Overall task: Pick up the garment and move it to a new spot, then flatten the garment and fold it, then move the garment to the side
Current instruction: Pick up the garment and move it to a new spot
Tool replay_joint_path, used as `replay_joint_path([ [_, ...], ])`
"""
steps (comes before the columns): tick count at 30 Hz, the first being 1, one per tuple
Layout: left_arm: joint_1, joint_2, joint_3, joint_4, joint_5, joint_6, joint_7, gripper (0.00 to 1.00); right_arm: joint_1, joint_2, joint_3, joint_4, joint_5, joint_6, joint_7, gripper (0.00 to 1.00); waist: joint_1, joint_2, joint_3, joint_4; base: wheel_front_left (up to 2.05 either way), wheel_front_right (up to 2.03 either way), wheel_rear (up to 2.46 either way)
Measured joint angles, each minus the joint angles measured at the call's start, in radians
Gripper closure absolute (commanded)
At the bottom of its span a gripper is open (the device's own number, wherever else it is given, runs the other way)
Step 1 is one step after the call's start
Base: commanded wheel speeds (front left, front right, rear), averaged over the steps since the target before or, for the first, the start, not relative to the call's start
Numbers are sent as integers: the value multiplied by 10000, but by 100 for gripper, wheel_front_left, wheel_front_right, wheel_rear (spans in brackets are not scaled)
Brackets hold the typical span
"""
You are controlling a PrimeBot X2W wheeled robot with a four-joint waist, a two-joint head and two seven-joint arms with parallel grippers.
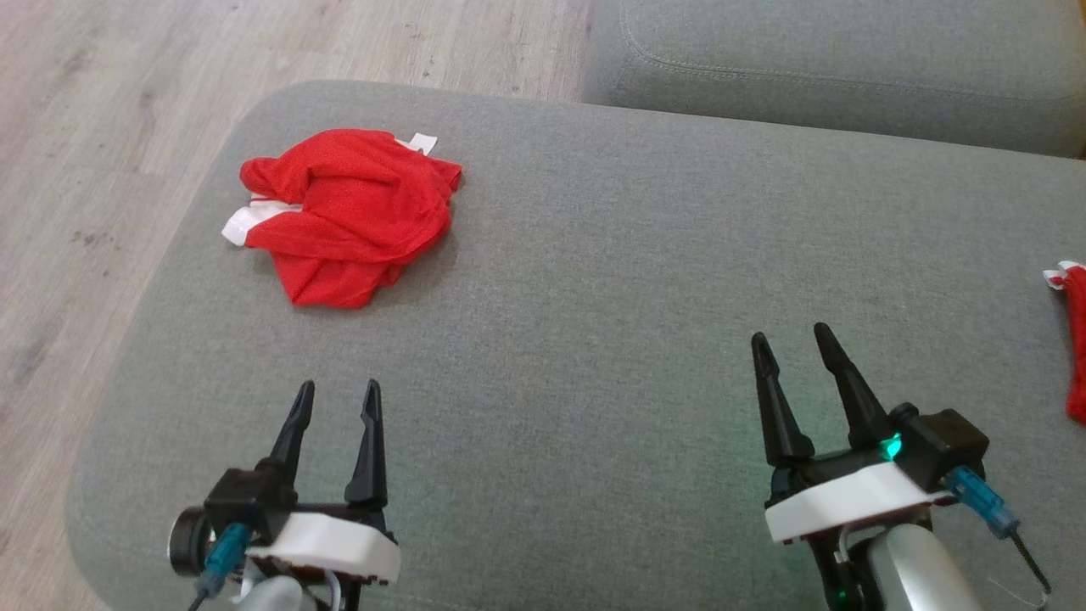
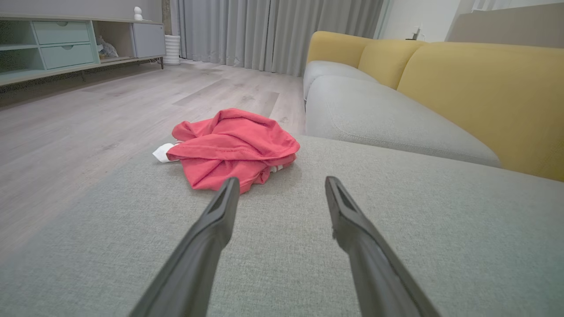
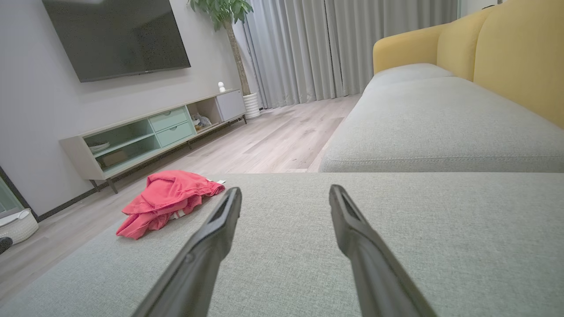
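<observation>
on the grey cushion point(image 1: 594, 322), toward its far left corner, the garment point(image 1: 344, 216) lies in a crumpled red heap with white trim poking out at two edges. it sits close to the cushion's rounded edge, with the floor point(image 1: 76, 170) just beyond. the left gripper point(image 1: 338, 389) hovers near the front of the cushion, fingers spread wide and empty, pointing roughly at the heap but apart from it. the right gripper point(image 1: 791, 335) is well to the right, fingers also parted and holding nothing. another red cloth point(image 1: 1076, 339) peeks in at the right edge of the head view.

nothing is picked up yet, so the reach and grasp likely come first. the heap is layered, so a shallow pinch may catch just one fold and the rest would drag or unroll on the lift. a low approach could dig the fingertips into the soft cushion and snag its cover along with the cloth. with the heap so near the edge, a push instead of a clean pinch could nudge it onto the floor. if both arms go in, they may crowd each other over so small a heap.
</observation>
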Motion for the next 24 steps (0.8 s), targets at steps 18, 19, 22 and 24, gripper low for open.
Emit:
replay_joint_path([
  [18, -4276, 861, 504, 2203, 520, -1620, 1735, 0, -983, -4, 125, -299, -915, 2, -2, 0, 3, 0, 2181, -577, 0, 0, 0],
  [19, -4638, 905, 516, 2441, 477, -1716, 1942, 0, -1053, -4, 107, -330, -915, 2, 0, 0, 3, 0, 2377, -631, 0, 0, 0],
  [22, -5606, 1024, 523, 3310, 420, -2079, 2452, 0, -1201, -6, 69, -385, -1014, 2, -2, 0, 4, 0, 2938, -796, 0, 0, 0],
  [24, -6161, 974, 640, 3866, 63, -2447, 2736, 0, -1315, -4, 35, -401, -1041, 0, 0, 0, 3, 0, 3263, -903, 0, 0, 0],
])
